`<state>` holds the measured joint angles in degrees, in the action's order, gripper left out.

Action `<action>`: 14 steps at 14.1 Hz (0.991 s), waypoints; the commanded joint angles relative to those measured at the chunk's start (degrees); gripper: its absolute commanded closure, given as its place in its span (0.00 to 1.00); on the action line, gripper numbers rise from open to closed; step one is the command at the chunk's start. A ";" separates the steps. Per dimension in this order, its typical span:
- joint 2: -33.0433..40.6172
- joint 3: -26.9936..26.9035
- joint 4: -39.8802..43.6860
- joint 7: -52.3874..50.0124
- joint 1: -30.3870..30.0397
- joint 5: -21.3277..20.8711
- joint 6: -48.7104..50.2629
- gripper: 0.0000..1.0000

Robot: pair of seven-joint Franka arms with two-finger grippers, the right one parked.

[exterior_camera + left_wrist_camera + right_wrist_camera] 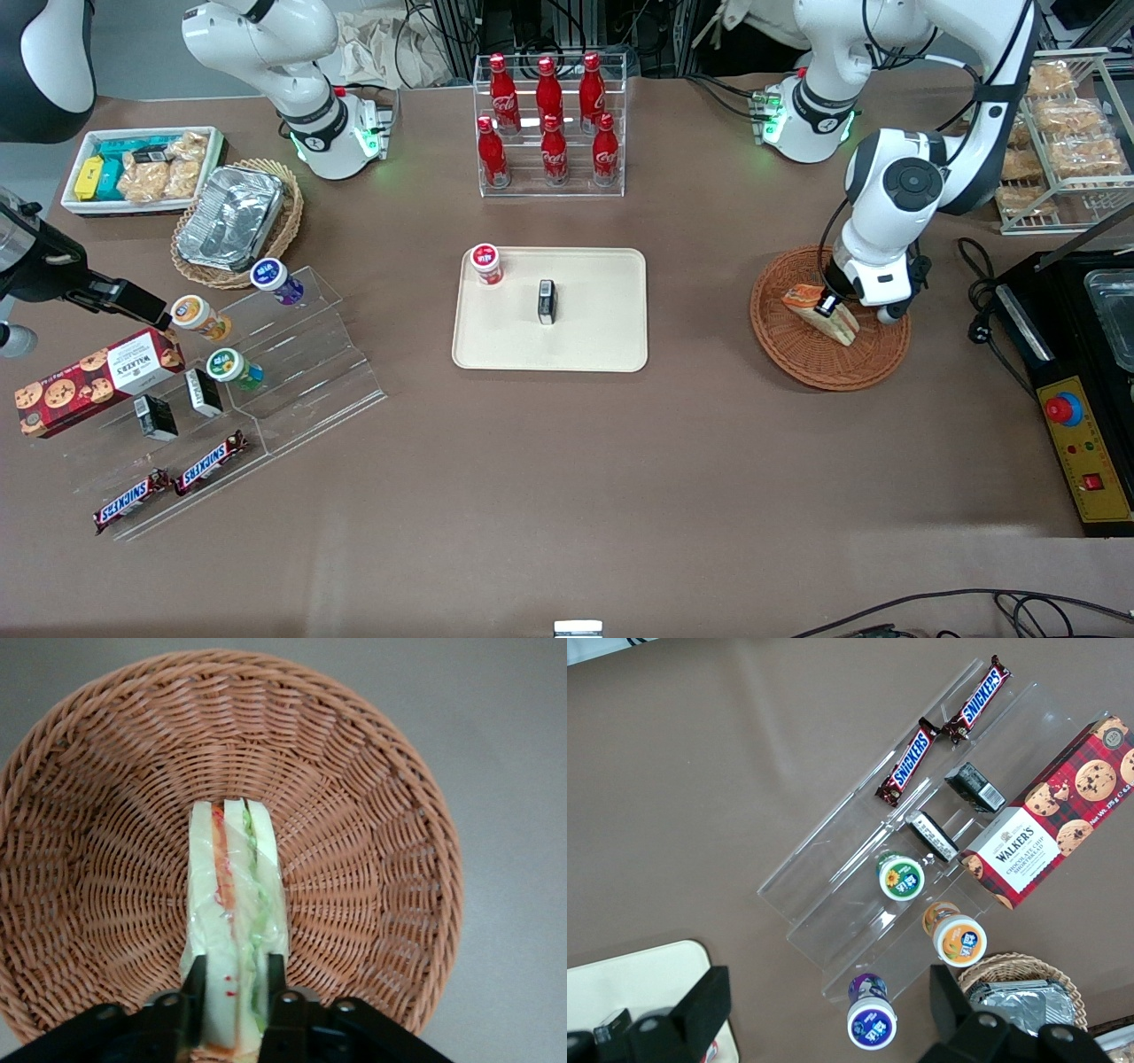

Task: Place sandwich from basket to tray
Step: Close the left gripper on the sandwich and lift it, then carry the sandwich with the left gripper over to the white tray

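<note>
Right of frame: our gripper [830,306] fingers [194,985] pinch the sandwich [232,912] in the basket [797,350]. We lift straight, then cross to the tray [585,341].

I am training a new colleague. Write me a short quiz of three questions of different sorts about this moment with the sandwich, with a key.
1. True or false: the sandwich already lies on the tray.
2. Multiple choice: where is the left arm's end effector? A) above the cola bottles B) down in the basket, a finger on each side of the sandwich C) over the tray
3. Short answer: which two things stand on the tray?

Key
1. False; it is in the basket.
2. B
3. A small red-lidded cup and a small dark box.
</note>
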<state>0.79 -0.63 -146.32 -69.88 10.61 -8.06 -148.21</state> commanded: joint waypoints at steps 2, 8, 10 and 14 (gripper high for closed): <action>4.65 -0.42 4.09 -0.27 0.38 -1.87 9.83 0.99; 5.18 -0.51 22.45 13.69 0.29 0.58 34.53 1.00; 5.18 -0.69 29.39 19.74 0.12 3.99 41.38 1.00; 3.17 -0.86 41.70 31.01 -1.11 7.17 54.49 1.00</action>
<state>6.79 -1.30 -111.47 -43.92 10.47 -2.36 -99.38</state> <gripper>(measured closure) 0.894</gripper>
